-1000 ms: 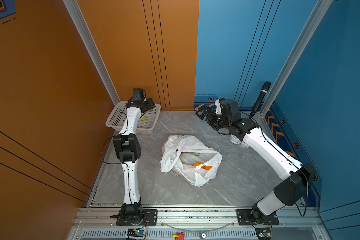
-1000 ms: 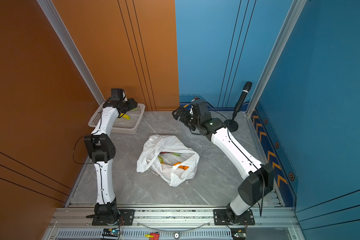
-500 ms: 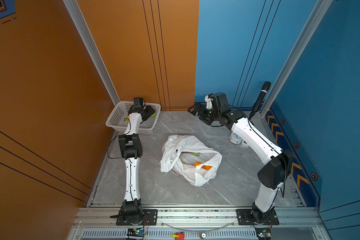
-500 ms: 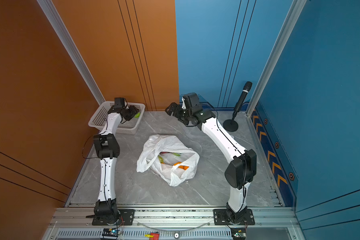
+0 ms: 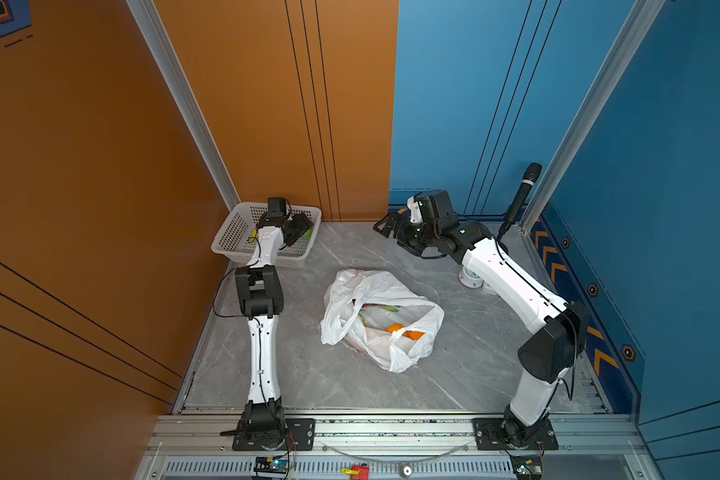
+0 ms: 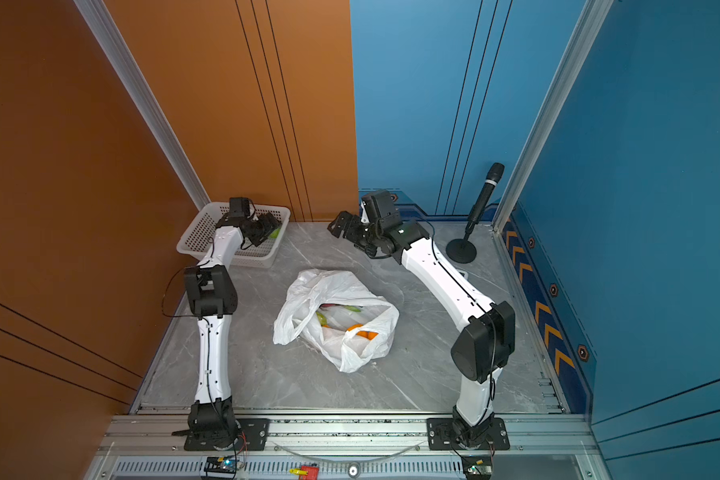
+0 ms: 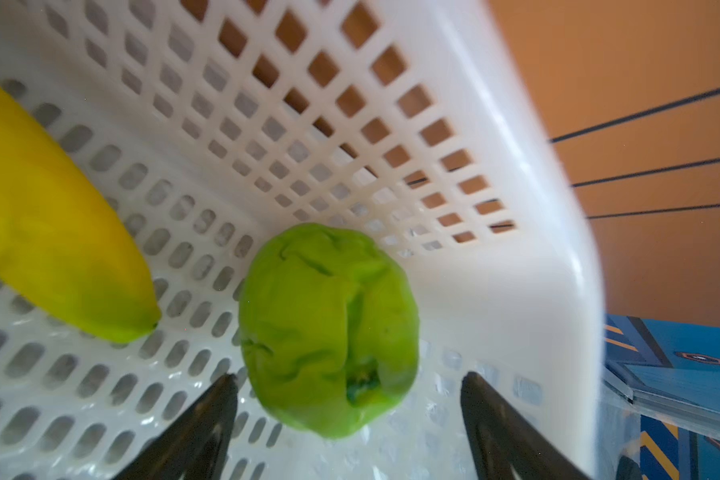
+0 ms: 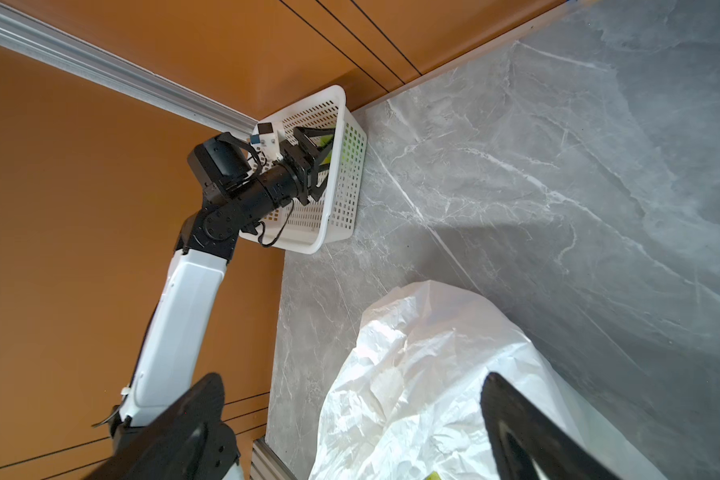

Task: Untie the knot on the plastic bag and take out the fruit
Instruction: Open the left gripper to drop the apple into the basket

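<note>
The plastic bag lies slumped in the middle of the grey tabletop, its mouth gaping. I see no knot, so I judge it undone. Orange fruit shows inside, with green and pink pieces beside it. The film looks thin, light and slippery. I would reach through the mouth and take an orange across its widest part, taking care not to pinch the plastic; round fruit may roll. One green fruit lies in the white basket near a banana. My left gripper stands spread on either side of it, not touching. My right gripper hangs wide and empty above the bag's far edge.
</note>
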You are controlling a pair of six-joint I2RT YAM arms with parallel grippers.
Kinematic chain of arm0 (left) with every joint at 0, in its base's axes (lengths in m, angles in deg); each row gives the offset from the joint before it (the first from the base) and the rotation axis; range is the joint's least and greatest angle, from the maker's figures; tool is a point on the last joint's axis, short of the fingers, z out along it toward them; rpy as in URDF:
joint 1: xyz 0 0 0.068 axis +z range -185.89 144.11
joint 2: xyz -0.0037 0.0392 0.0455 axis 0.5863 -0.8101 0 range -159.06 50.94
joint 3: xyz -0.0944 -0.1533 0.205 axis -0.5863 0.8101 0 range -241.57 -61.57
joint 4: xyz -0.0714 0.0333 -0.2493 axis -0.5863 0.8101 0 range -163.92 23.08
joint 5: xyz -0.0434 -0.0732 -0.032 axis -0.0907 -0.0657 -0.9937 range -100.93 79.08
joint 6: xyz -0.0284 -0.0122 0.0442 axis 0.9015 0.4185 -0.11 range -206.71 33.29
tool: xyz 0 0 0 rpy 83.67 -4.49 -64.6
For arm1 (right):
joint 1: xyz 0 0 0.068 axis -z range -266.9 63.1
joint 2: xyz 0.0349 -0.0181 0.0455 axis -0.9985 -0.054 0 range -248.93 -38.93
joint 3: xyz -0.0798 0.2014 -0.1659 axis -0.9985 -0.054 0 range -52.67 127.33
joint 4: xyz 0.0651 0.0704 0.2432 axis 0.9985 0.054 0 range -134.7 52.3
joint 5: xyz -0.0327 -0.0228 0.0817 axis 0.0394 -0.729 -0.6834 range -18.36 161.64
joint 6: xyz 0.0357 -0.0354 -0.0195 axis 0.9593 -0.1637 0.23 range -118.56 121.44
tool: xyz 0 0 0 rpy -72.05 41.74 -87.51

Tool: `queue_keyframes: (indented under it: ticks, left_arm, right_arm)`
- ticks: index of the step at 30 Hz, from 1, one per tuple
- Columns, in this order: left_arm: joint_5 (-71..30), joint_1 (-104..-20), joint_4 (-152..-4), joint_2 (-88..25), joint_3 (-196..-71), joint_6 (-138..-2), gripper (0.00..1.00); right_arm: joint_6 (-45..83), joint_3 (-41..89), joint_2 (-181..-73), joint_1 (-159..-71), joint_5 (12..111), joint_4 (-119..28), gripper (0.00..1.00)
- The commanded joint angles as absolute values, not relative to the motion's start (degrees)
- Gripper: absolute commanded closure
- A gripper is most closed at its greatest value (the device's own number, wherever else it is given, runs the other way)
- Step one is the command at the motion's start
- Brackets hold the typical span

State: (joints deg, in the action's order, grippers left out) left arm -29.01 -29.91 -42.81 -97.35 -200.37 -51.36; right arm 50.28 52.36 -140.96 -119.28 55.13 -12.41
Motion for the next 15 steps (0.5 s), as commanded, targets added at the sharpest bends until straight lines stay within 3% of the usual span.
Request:
queue_keyframes:
  ticks: [1,15]
  left_arm:
    - [-27.59,-30.16,-43.38,-85.76,-195.76,-55.03,0.15]
    - [-28.85,-35.48,-44.39,-50.0,-165.6,-60.98,0.15]
  right_arm:
    - [48.47,48.17,-134.46,-120.69,57.81,-11.48,0.03]
    - [46.39,30.61,-118.09,-125.72,63.95,-12.92,0.03]
